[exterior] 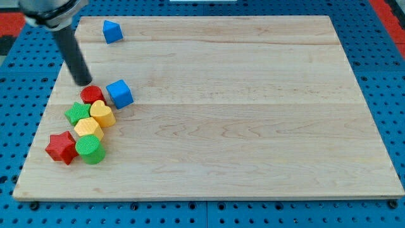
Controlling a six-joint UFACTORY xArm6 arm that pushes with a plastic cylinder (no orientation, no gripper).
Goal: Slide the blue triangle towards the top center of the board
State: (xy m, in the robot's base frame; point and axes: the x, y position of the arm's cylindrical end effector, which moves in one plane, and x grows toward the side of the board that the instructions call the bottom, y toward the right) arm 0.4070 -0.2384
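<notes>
Triangle (112, 31) first: the blue triangle is a small, rigid block that looks light and should slide easily on the smooth wooden board (240, 114), but judge it likely to spin off a poor contact, since its faces are angled and a push on a corner would turn it rather than carry it. You have nothing to take hold with; the arm ends in a bare rod, no jaws to open or close, so you can only press against a side. Choose the flat face on the view's left of the triangle and push through its middle. My tip (82, 83) is down on the board near the left edge, touching no block that can be seen. From the tip, the triangle lies well apart toward the view's top and slightly to the right, close to the board's top-left corner. Just beside the tip, toward the view's bottom right, sits the red block (92, 95), with the blue cube (119, 94) to the right of that; further toward the bottom lie the green star (78, 113), yellow heart (102, 114), yellow block (88, 128), red star (61, 147) and green cylinder (90, 150), bunched together. You will probably need to bring the tip up the left side, clear of that cluster, before pushing rightward along the top edge.
</notes>
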